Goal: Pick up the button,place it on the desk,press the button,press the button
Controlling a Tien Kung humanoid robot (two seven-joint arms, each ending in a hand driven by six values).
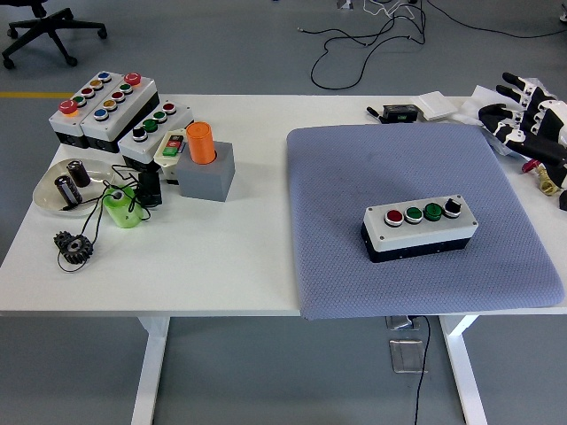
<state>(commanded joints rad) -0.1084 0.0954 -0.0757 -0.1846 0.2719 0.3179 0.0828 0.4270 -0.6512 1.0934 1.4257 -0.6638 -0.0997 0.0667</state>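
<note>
Half-cropped right hand (532,119), button box (418,230) apart.

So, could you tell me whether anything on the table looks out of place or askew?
Only minor things. The button box sits slightly skewed on the grey mat, whose front edge overhangs the table. The right hand is open, well clear of the box. Nothing looks spilled or damaged.

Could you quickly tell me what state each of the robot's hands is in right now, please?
Left hand: not in view.
Right hand: open, fingers spread, holding nothing, raised at the table's far right, away from the button box.
</note>
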